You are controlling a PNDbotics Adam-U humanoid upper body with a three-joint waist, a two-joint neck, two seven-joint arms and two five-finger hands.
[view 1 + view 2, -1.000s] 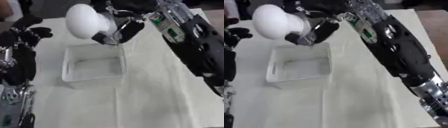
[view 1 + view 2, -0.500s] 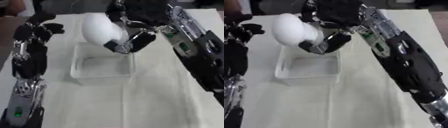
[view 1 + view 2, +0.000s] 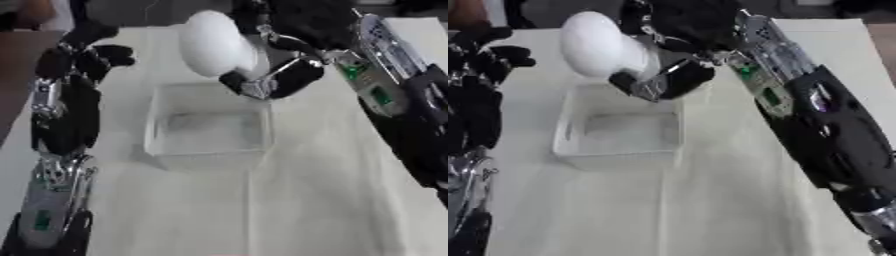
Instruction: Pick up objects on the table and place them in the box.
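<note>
A large white rounded object (image 3: 213, 44) hangs in the air over the far edge of the clear plastic box (image 3: 210, 131). My right hand (image 3: 278, 75) is curled around its right side and holds it; the arm comes in from the upper right. The box stands in the middle of the pale cloth, and I see nothing inside it. My left hand (image 3: 92, 50) is raised at the far left of the box, fingers relaxed and holding nothing.
A pale cloth (image 3: 332, 200) covers the table. My left forearm (image 3: 54, 165) runs along the left side of the box. A darker surface shows at the far left edge (image 3: 13, 90).
The whole picture has shifted, so the camera has moved. The white object stays in my right hand above the box's far side. My left arm now shows further in beside the box.
</note>
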